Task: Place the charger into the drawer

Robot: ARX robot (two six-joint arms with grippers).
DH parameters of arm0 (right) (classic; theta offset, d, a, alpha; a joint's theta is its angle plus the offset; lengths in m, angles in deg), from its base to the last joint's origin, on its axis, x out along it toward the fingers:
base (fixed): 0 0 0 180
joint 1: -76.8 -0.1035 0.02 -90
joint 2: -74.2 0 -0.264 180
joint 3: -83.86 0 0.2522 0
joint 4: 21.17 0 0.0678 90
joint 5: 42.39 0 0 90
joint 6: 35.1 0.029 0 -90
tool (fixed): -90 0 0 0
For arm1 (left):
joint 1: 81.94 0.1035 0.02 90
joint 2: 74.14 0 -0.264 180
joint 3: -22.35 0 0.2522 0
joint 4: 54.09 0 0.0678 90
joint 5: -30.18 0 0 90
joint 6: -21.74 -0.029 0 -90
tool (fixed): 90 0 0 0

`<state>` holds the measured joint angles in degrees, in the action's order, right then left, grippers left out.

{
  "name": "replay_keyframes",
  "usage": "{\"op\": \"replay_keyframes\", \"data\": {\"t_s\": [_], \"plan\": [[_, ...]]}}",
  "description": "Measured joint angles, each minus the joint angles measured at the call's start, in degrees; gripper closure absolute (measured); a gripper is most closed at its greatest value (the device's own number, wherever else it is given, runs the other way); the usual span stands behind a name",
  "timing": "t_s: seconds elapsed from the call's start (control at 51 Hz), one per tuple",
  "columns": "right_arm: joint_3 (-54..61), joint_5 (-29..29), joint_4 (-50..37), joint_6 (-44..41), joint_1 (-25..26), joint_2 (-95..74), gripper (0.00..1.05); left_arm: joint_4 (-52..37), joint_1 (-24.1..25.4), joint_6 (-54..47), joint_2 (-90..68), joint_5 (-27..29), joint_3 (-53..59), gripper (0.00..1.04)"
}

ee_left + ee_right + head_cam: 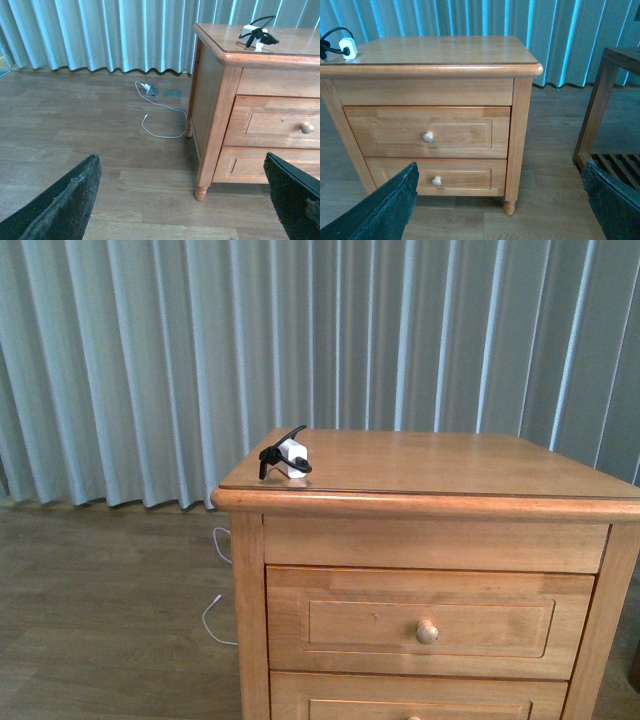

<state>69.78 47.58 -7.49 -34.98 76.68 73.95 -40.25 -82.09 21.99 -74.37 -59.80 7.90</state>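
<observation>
While both drawers stand shut, the charger [290, 457] sits on the cabinet top [450, 465], at the front corner on my left, its black cable looped over the white block. The left gripper [181, 156] hangs low and well apart from the cabinet [212, 125] with its fingers spread wide and nothing between them. The right gripper [500, 166] faces the cabinet front, equally wide and empty. Neither arm shows in the front view.

I judge the task not yet begun, and the first step is opening the drawer [340, 625]. I take the upper one as the target, though the lower drawer [470, 172] would serve too. The right arm looks better placed. I would bring it level with the round knob [427, 631], close squarely around it, and pull straight out along the drawer's line, so the fingers do not slide off the rounded wood. The drawer should be opened far enough to show plenty of its inside.

The left arm can then take the charger by the white block rather than the loose cable loop, which could slip or snag. The thin white cable [160, 107] on the floor is not my concern.
</observation>
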Motion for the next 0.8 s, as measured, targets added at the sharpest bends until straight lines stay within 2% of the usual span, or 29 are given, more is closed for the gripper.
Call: {"op": "replay_keyframes", "data": {"t_s": [0.805], "plan": [[0.0, 0.0, 0.0, 0.0, 0.0, 0.0, 0.08, 0.0, 0.0, 0.0, 0.0, 0.0, 0.0, 0.06]]}}
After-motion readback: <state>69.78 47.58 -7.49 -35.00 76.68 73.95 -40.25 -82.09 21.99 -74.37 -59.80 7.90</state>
